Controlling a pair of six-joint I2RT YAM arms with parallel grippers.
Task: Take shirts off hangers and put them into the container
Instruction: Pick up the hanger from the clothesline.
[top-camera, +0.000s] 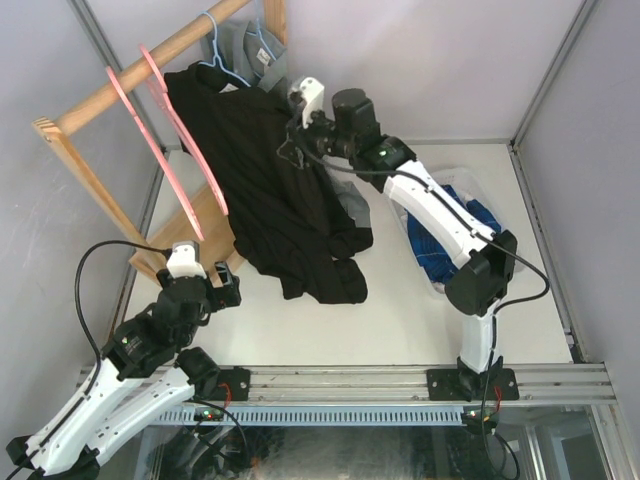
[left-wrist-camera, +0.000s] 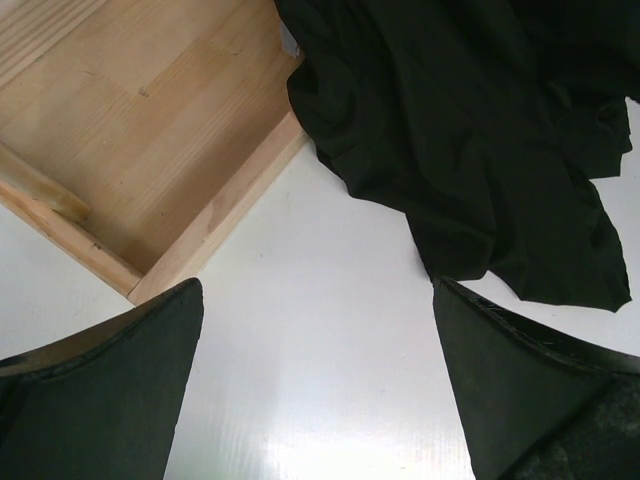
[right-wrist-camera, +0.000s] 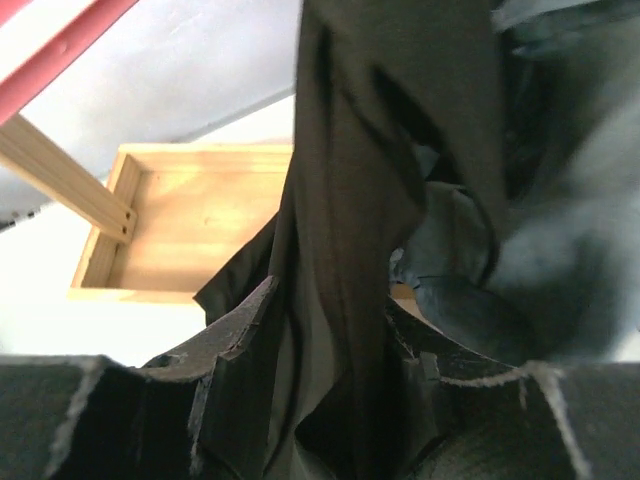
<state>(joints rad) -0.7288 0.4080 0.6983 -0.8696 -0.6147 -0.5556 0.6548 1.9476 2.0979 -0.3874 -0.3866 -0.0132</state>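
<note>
- The right claw (right-wrist-camera: 330, 390) is standing part-closed and pinching a bunched fold of the black shirt (top-camera: 270, 200). Cloth is filling the gap and touching both fingers.
- From that pinch, the black shirt is running near and slightly right. Its long axis is going from the far rail of the wooden rack (top-camera: 120, 90) down to a hem that is pooling on the counter (top-camera: 400, 320).
- The container (top-camera: 475, 183) is sitting to the right of that claw and a little nearer, so the right arm is much the closer one to it.
- The left claw (left-wrist-camera: 315, 330) is gaping fully open and holding nothing. It is hovering over the counter by the rack's base, with the shirt's hem just to its far right.
- Shirts showing: three. The black one is hanging, a grey shirt (top-camera: 250, 55) is hanging at the far end of the rack, and a blue plaid shirt (top-camera: 432, 245) is lying in the container. No white one is showing.
- Hangers showing: four. Two pink hangers (top-camera: 135, 125) are hanging bare, and two light-blue wire hangers (top-camera: 222, 60) are hanging beyond them.
</note>
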